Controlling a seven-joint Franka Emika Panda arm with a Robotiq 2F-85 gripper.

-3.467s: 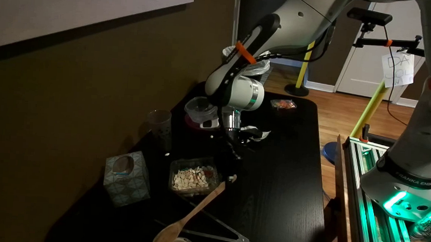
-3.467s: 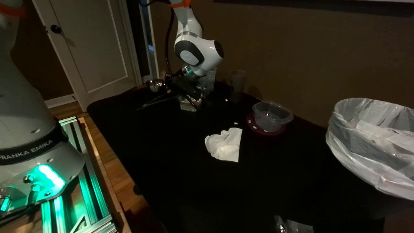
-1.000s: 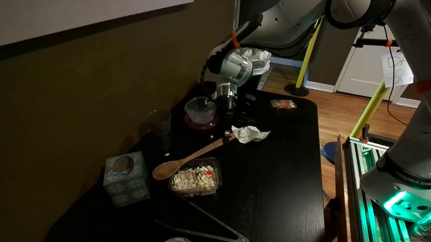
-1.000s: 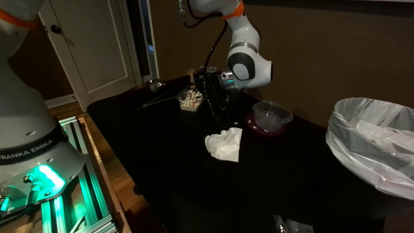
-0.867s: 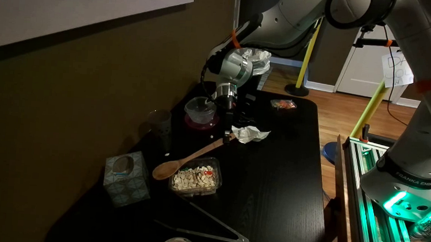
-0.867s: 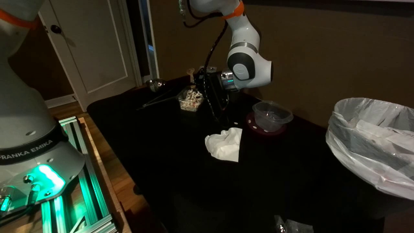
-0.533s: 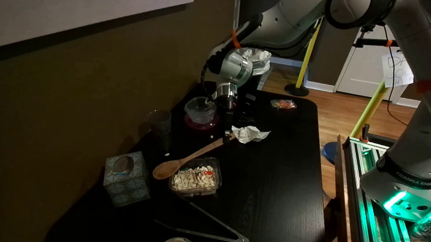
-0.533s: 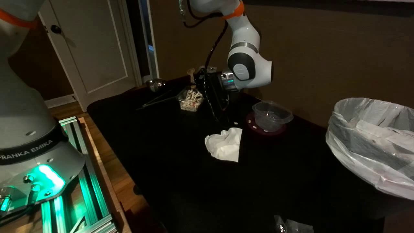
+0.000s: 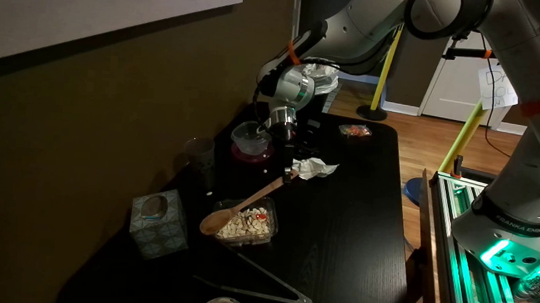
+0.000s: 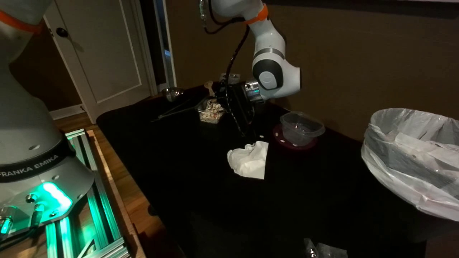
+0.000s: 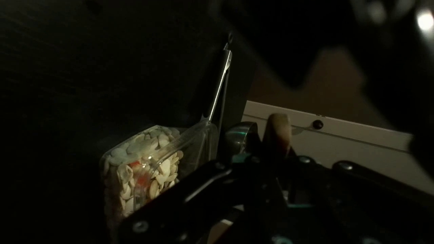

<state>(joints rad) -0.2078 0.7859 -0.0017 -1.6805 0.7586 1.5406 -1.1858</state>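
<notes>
One wooden spoon (image 9: 250, 200) is hanging in the air here, and the claw (image 9: 289, 175) is pinching it near the end of its handle, jaws sitting closed down on the wood. In an exterior view, the spoon is cutting across one corner of a clear tub (image 9: 274, 219) of pale seeds (image 9: 249, 226), its scoop end leaning out past the tub's edge (can't tell if wood and plastic are touching, sorry). In the wrist view, part of the spoon is showing as a blurry tan stub right by the claw. A crumpled napkin (image 9: 314, 168) is lying on the dark table (image 9: 354, 222) near the claw, and some tongs (image 9: 270, 297) are lying spread close to the tub. A tissue box (image 9: 160, 227) is sitting nearby, and a clear bowl (image 9: 247, 140) is resting on a dark red disc (image 9: 254, 159). A bagged trash can (image 10: 398, 172) is standing beside the table.
</notes>
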